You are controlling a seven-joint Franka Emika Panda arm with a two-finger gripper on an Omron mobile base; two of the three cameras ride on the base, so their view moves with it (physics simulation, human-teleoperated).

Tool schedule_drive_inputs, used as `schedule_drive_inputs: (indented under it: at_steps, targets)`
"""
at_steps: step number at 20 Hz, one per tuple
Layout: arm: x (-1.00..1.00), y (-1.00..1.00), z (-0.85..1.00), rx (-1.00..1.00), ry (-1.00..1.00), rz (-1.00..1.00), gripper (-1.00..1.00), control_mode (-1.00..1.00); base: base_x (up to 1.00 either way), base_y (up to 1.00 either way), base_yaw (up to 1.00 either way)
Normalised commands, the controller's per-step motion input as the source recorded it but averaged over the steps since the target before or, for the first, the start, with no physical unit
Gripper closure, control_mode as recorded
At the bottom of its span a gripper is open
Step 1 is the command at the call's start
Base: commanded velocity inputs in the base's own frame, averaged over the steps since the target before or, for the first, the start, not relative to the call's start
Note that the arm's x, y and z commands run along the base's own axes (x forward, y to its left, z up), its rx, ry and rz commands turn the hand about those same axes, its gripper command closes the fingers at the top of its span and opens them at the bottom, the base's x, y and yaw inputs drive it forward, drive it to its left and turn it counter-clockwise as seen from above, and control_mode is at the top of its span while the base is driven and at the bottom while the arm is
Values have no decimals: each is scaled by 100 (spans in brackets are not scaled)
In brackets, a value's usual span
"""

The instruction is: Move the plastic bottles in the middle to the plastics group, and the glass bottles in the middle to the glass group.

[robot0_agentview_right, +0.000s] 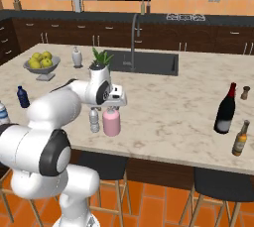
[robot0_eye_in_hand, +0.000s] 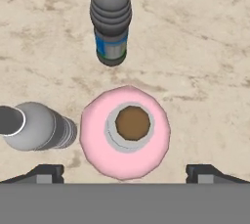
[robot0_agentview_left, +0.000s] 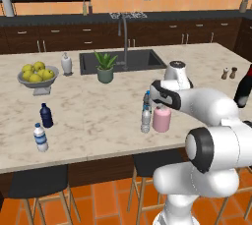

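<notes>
End effector (robot0_eye_in_hand: 125, 171) spread wide above the pink bottle (robot0_eye_in_hand: 125, 132).
Glass looks heavy, slick, breakable; grip the round body squarely, not the stopper.

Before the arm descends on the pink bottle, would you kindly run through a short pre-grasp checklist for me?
1. Gripper open wide: ok.
2. Gripper over the squat pale-pink glass bottle, stopper between the fingertips: ok.
3. Pink bottle upright on the marble counter: ok.
4. Room for a finger beside the clear-grey plastic bottle, which stands close to the pink one: cannot tell.
5. Blue-labelled plastic bottle apart from the pink one: ok.
6. Space by the tall dark wine bottle for set-down: ok.
</notes>
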Motion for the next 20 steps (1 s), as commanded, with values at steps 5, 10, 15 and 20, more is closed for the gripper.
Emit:
schedule_drive_inputs:
  at_steps: [5,10,15,20]
  targets:
    - [15,0,-19,0,0,0,-100,-100,0,0,0]
    - [20,0,-8,0,0,0,-100,-100,0,0,0]
    - [17,0,-5,0,0,0,-100,-100,0,0,0]
    - [0,1,-20,-1,0,0,-100,-100,0,0,0]
